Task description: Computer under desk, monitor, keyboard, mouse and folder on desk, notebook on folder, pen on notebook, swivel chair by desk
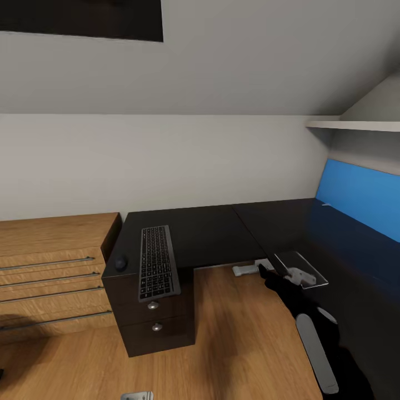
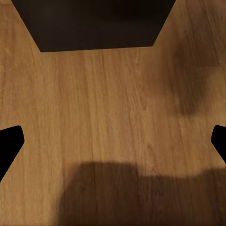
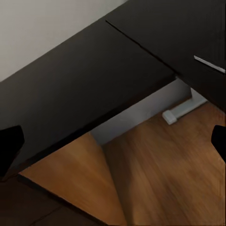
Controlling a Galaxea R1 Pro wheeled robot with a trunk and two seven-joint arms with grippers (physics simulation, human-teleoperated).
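On the desk [image 1: 211,233], over the drawer unit [image 1: 158,319], lies the keyboard [image 1: 156,262]. Its long side runs from the desk's front edge back toward the wall, and its front end hangs a little over that edge. A bump there could tip it to the floor. The mouse [image 1: 120,263] sits just beside the keyboard, on the dresser [image 1: 53,266] side, near the desk's corner, so it could get knocked off too.

The right gripper [image 1: 289,272] is at the desk's inner edge, with a grey flat thing at its tip, maybe the notebook [image 1: 301,268]. I cannot tell if it grips it. In the left wrist view the left gripper's [image 2: 113,141] fingers stand wide apart over the wooden floor [image 2: 113,103], holding nothing.
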